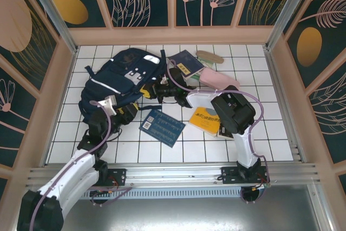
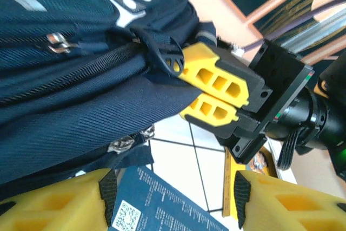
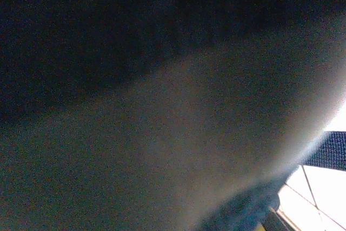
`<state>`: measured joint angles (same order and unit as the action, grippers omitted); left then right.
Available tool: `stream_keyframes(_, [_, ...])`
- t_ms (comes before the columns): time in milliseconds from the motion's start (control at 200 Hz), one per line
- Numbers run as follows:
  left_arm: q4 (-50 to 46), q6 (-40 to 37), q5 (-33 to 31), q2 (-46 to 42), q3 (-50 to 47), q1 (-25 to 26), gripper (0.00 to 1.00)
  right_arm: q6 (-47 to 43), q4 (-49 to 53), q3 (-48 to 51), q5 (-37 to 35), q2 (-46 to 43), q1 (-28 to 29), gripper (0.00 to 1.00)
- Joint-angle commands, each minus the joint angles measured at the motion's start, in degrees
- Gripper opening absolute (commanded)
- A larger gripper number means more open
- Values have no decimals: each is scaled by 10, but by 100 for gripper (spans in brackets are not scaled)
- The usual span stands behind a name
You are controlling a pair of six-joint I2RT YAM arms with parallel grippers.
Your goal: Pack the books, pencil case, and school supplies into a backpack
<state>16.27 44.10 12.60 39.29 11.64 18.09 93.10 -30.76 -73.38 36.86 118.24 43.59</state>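
The navy backpack (image 1: 116, 77) lies at the back left of the tiled table. My right gripper (image 1: 147, 91) reaches left to the backpack's near edge and is shut on the navy fabric (image 2: 81, 79); in the left wrist view the cloth runs in between the right gripper's (image 2: 186, 91) yellow fingers. My left gripper (image 1: 128, 112) hovers just in front of the bag, open and holding nothing. To the right of the left gripper (image 2: 172, 198) lies the blue book (image 2: 157, 204). The blue book (image 1: 160, 126) and the yellow book (image 1: 203, 121) lie flat in the middle. The pink pencil case (image 1: 219, 79) lies behind the right arm.
A dark navy booklet (image 1: 186, 62) and a tan oval piece (image 1: 210, 56) lie at the back, right of the backpack. Wooden walls close in the table on three sides. The right wrist view is dark, with cloth pressed close against it.
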Motion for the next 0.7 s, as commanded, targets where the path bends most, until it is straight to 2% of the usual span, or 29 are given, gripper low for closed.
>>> stream_keyframes(0, [-104,-63,-70,-37,32,4,61,-27,28,-72,2,-51,-1,0])
stream_keyframes(135, [-125,-53,-101,-10,37,20,57,-45,116,-141,5,-27,-4,0])
stream_keyframes(240, [-132,-44,-94,23,47,22,54,-47,163,-163,-17,-27,-5,0])
stream_keyframes(340, [-132,-29,-85,46,60,22,52,-38,175,-176,-20,-25,-6,0])
stream_keyframes(490, [-135,-39,-112,71,84,22,46,-41,180,-191,-19,-26,-6,0])
stream_keyframes(591, [-61,-73,-107,55,57,22,39,-52,173,-193,-9,-26,-6,0])
stream_keyframes(696, [92,-95,-102,-1,-28,22,44,-74,162,-194,2,-26,-6,0])
